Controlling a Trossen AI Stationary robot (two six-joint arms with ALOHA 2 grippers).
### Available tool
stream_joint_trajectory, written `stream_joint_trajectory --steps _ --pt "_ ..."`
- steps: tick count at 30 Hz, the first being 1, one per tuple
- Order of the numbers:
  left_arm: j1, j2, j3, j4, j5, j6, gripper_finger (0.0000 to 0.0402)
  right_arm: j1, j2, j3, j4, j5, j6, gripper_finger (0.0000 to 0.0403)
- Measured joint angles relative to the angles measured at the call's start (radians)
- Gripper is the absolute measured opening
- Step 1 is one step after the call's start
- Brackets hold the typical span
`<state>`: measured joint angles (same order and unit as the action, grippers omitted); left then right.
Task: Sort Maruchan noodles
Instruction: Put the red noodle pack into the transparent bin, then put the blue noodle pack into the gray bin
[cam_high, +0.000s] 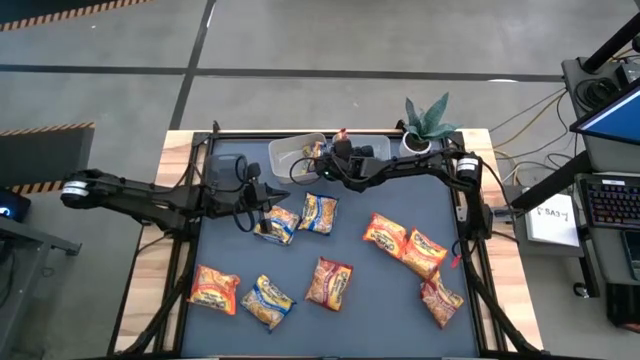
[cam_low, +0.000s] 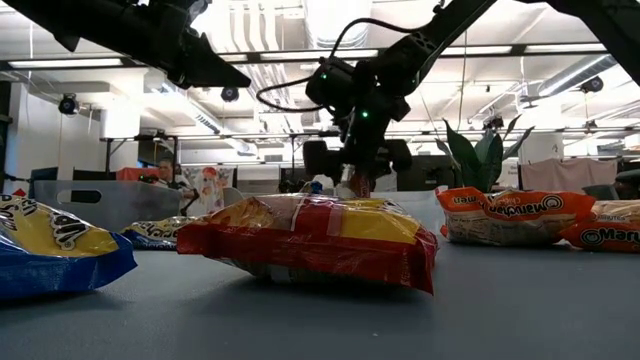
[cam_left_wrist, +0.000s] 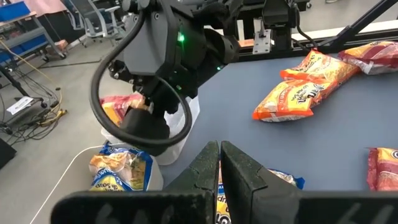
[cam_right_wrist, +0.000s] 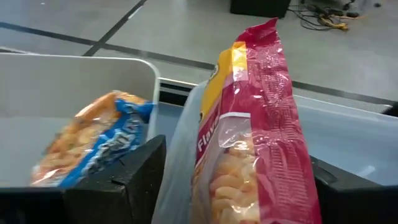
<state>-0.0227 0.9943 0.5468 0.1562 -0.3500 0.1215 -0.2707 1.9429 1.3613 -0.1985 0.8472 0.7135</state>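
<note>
Several Maruchan noodle packets lie flat on the dark mat, among them red-orange ones (cam_high: 385, 232) (cam_high: 328, 282) and yellow-and-blue ones (cam_high: 268, 300) (cam_high: 318, 212). My right gripper (cam_high: 322, 165) is at the far edge over the clear tubs (cam_high: 298, 155), open. A red-and-yellow packet (cam_right_wrist: 249, 124) stands on end between its fingers. The tub beside it holds a yellow-and-blue packet (cam_right_wrist: 93, 143). My left gripper (cam_left_wrist: 219, 162) is shut and empty, hovering well above a yellow-and-blue packet (cam_high: 278, 225). My right gripper has one finger (cam_right_wrist: 130, 180) clear of the red-and-yellow packet's flat face. Whether the other finger (cam_right_wrist: 348, 193) touches it I cannot tell. The fingers slant down from the table's right. The packet stands upright, and the tub wall hides its lower end.
A potted plant (cam_high: 428, 125) stands at the far right corner. More packets (cam_high: 425, 252) (cam_high: 440, 300) lie near the right edge and one (cam_high: 215, 288) at the near left. In the low view a red-and-yellow packet (cam_low: 320, 235) fills the foreground.
</note>
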Motion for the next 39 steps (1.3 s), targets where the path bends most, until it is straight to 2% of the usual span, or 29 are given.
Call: stream_joint_trajectory --steps 6,13,24,29,36,39 --pt "0.0 0.0 0.0 0.0 0.0 0.0 0.0 0.0 -0.004 0.0 0.055 -0.059 -0.045 0.0265" --pt "0.0 0.0 0.0 0.0 0.0 -0.004 0.0 0.0 -0.014 0.0 0.046 -0.062 -0.049 0.0265" --pt "0.0 0.0 0.0 -0.001 0.0 -0.008 0.0 0.022 -0.151 0.0 -0.064 -0.072 -0.078 0.0269" --pt "0.0 0.0 0.0 -0.002 0.0 -0.009 0.0 0.061 -0.24 0.0 -0.159 -0.142 -0.107 0.0268" --pt "0.0 0.0 0.0 -0.001 0.0 -0.011 0.0 0.132 -0.341 -0.001 -0.276 -0.31 -0.142 0.025" --pt "0.0 0.0 0.0 -0.001 0.0 -0.027 0.0 0.17 -0.365 -0.014 -0.31 -0.335 -0.149 0.0244"
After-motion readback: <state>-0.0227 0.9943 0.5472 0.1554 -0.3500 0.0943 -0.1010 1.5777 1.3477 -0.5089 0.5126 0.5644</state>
